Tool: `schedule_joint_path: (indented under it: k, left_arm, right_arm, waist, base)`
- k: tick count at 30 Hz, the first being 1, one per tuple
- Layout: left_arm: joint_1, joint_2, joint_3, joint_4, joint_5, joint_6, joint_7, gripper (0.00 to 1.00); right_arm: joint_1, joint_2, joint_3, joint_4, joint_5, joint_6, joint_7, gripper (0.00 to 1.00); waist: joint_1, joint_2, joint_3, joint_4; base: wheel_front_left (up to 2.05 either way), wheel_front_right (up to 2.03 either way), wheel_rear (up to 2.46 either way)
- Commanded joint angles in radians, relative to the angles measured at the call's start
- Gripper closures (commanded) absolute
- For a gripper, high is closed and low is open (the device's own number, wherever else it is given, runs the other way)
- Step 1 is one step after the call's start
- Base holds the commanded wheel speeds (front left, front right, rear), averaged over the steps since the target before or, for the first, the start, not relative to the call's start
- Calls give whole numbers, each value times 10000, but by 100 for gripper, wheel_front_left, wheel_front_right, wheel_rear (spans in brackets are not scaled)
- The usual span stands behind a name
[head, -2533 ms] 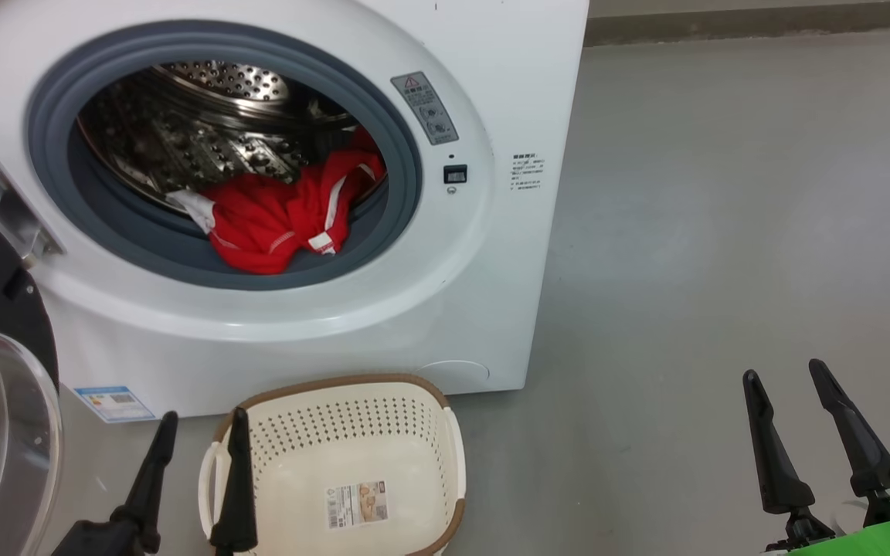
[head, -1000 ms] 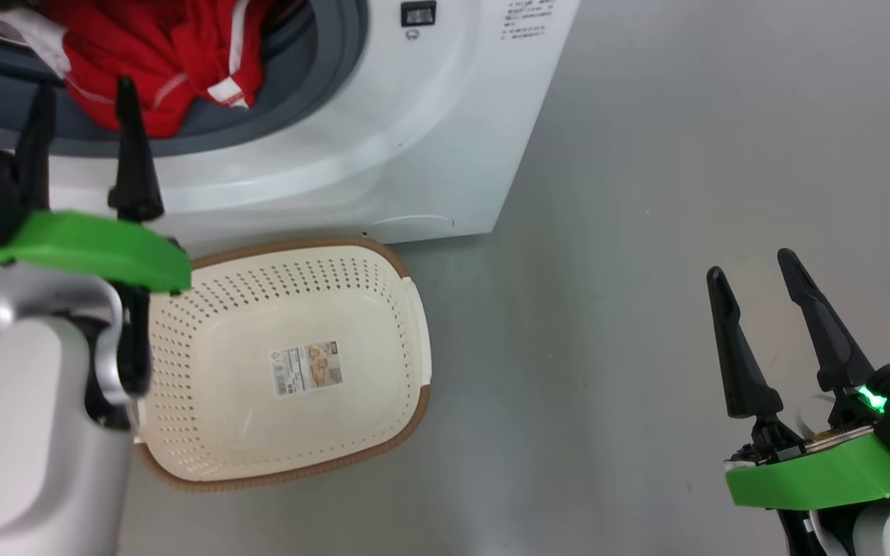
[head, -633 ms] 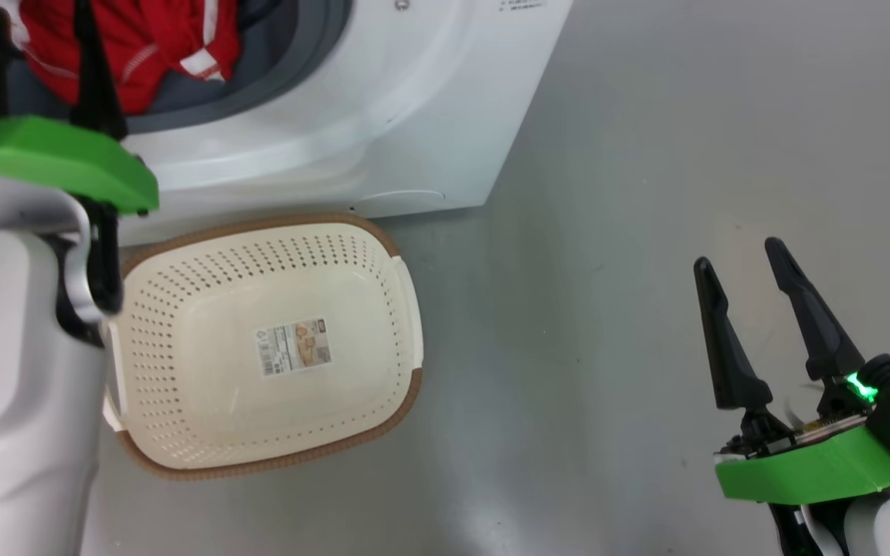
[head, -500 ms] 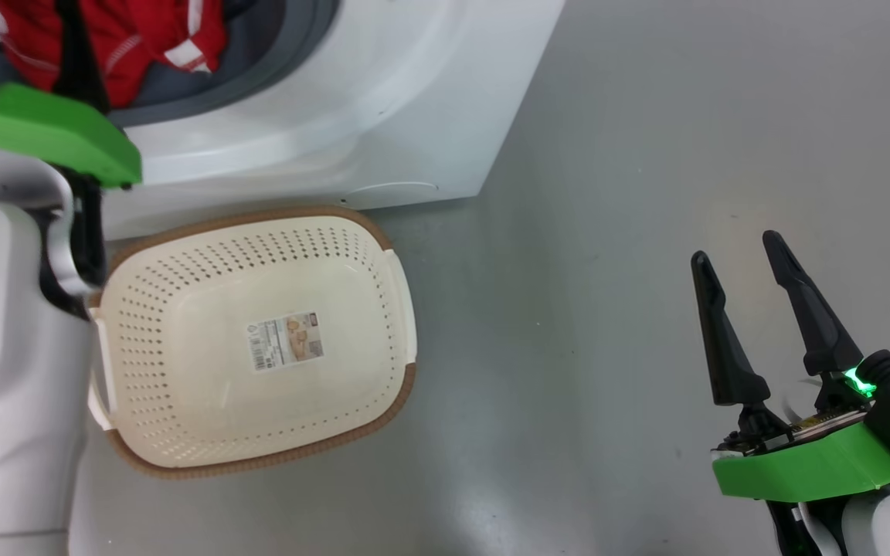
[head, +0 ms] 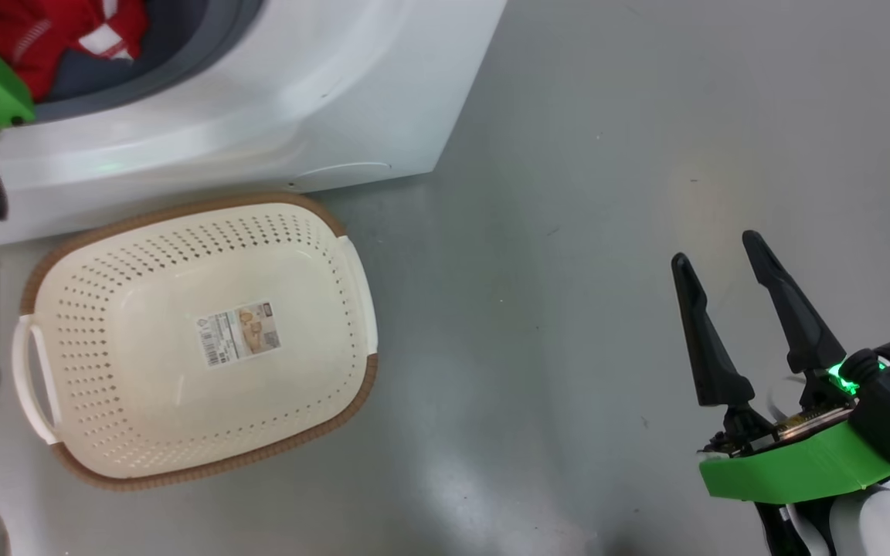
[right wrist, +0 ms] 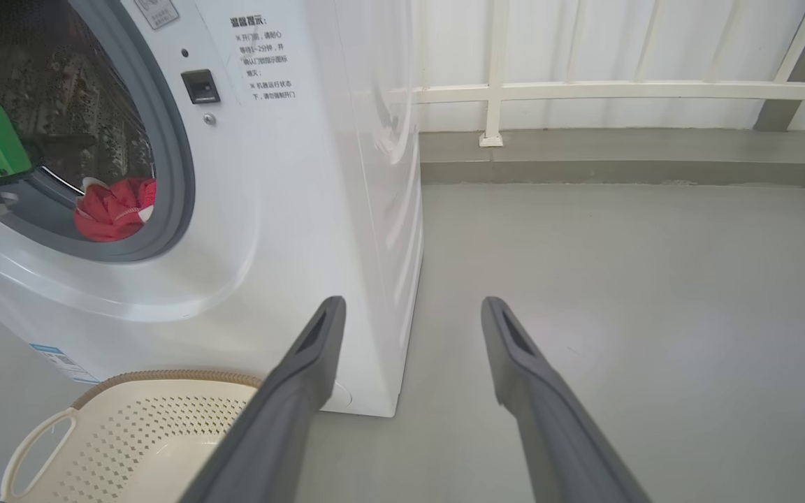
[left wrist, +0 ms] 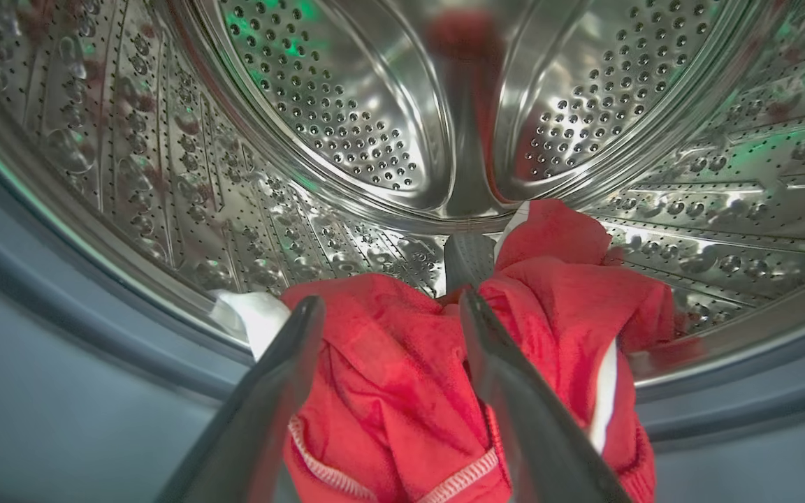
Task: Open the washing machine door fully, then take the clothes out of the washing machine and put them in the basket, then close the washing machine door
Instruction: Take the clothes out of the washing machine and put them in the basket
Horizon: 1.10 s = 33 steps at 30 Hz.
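While the left end effector (left wrist: 390, 304) is hanging open over the clothes (left wrist: 570, 279) at the frame's lower centre, holding nothing, a shallow close is risking catching one fold only, leaving the rest behind.

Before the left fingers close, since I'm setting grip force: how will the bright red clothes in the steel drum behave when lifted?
Probably floppy: the bright red fabric clothes lie crumpled in folds, so they should sag and trail from the dark fingers. Likely light for their bulk, being thin cloth.
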Motion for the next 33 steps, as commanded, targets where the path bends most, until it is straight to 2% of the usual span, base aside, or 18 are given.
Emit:
schedule_joint_path:
  k: [1,6,17,24,31,32,33]
  left_arm:
    - [-278,537,185,25,41,20,-8,0]
    - [-728,734,224,913,-139,-210,326,0]
    - [-1249,1297,-64,2394,42,-72,1183,0]
    - [-1367,1410,-163,2966,30,67,1548,0]
    - [-1352,1346,-149,3306,-163,-73,1642,2]
    - [-1360,1342,-150,3323,-185,-104,1622,43]
    - [-1367,1345,-170,3338,-191,-153,1599,66]
  right_arm:
    - [-205,-129,260,-252,10,62,-11,0]
    - [-227,-129,413,-225,277,62,20,0]
    - [-203,-129,766,-123,736,62,75,0]
    - [-236,-129,849,-82,839,62,63,0]
    - [-289,-129,883,-56,941,62,45,0]
    - [-299,-129,884,-56,955,62,37,0]
    - [-308,-129,884,-53,964,62,30,0]
  waist:
    - [0,0,128,-148]
    - [0,0,220,-389]
    - [0,0,382,-838]
    - [0,0,451,-913]
    - [0,0,513,-922]
    - [0,0,524,-920]
    - [0,0,532,-919]
  base:
    - [0,0,0]
    - [0,0,0]
    - [0,0,0]
    - [0,0,0]
    - [0,0,0]
    - [0,0,0]
    - [0,0,0]
